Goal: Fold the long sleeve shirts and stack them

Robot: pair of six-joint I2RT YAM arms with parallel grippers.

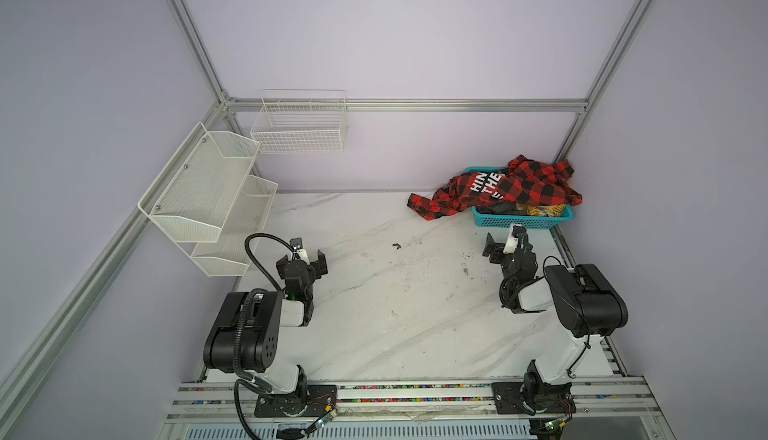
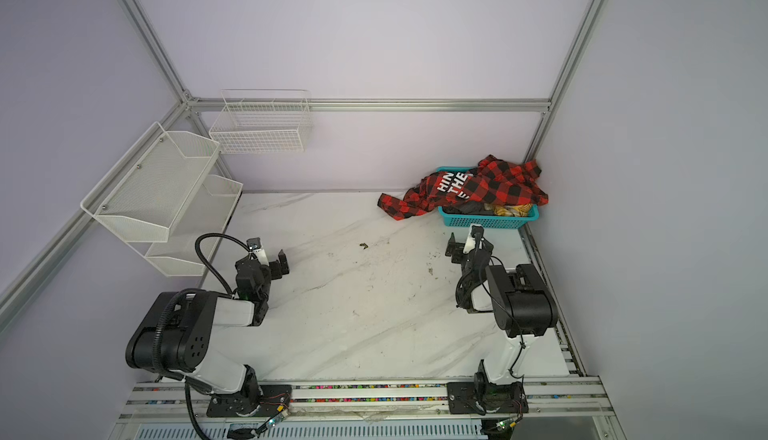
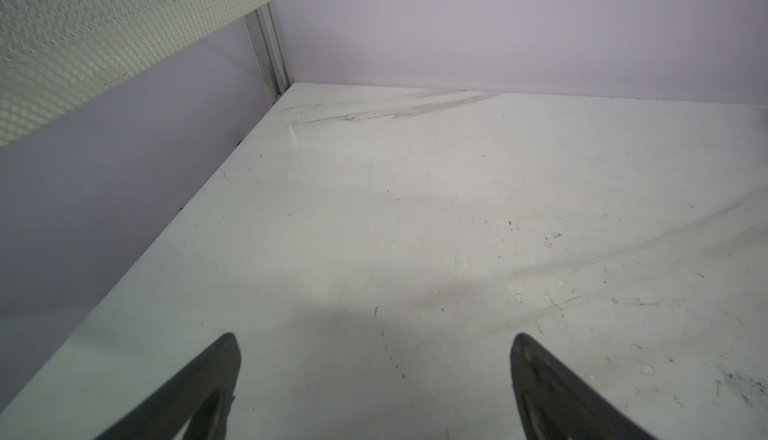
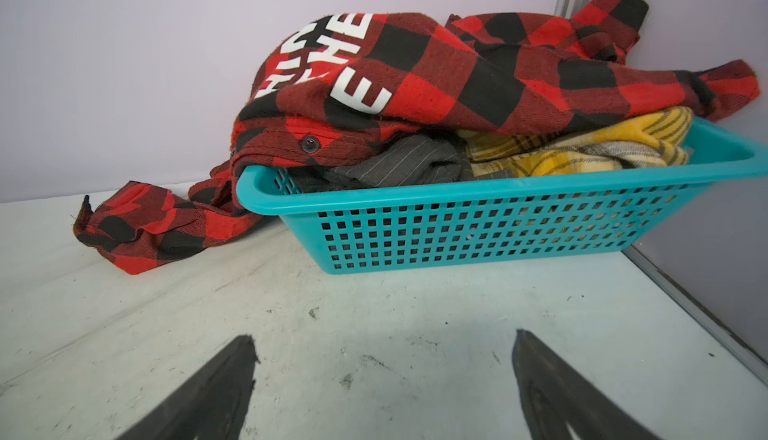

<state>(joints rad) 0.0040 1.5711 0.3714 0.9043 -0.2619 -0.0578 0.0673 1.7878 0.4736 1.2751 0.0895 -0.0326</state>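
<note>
A red-and-black buffalo-check shirt (image 1: 519, 189) (image 2: 490, 186) (image 4: 478, 81) with white block letters lies crumpled on top of a teal basket (image 1: 523, 221) (image 4: 478, 234) at the back right corner. One sleeve spills out of the basket onto the table. Under it in the basket lie a yellow plaid shirt (image 4: 582, 147) and a dark grey shirt (image 4: 399, 164). My right gripper (image 1: 505, 247) (image 4: 382, 338) stands open just in front of the basket, holding nothing. At the left side my left gripper (image 1: 303, 263) (image 3: 374, 340) is open over bare table, far from the shirts.
The white marble table (image 1: 395, 292) is walled at the back and on both sides. A white mesh shelf rack (image 1: 208, 193) hangs on the left wall close to my left arm. A white wire basket (image 1: 299, 126) hangs on the back wall. A small speck of debris (image 1: 396, 245) lies mid-table.
</note>
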